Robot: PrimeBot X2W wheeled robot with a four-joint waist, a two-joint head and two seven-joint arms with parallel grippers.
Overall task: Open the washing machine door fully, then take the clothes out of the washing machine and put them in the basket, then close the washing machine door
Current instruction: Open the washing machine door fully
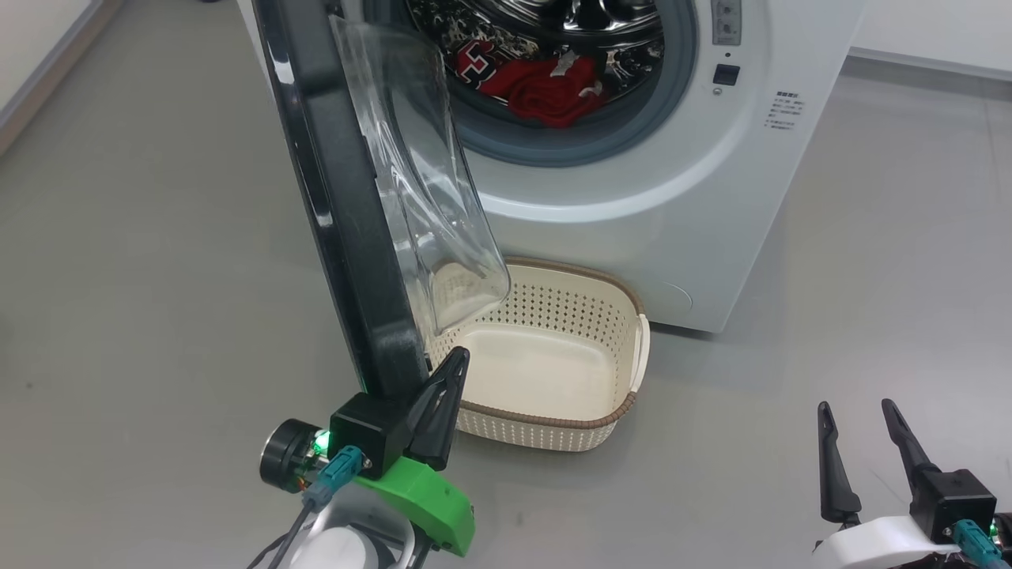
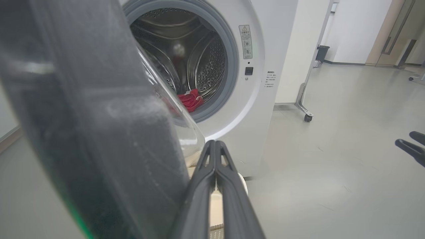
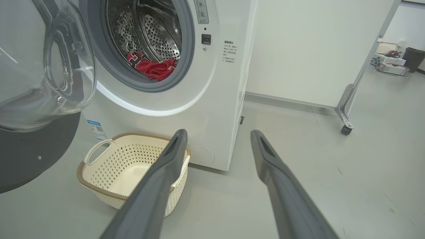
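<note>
One washing machine door [image 1: 340,197] overhangs one basket [image 1: 545,436] from ten o'clock; left pincer [image 1: 457,359] together, right pincer [image 1: 855,407] apart.

The grey floor [image 1: 142,276] is bearing a white front-loading washing machine [image 1: 672,197] and (just before it) a cream perforated plastic basket [image 1: 545,435].

The clothes [image 1: 545,83] lie in the washing machine [image 1: 672,197] — the basket [image 1: 553,431] on the floor before it.
</note>
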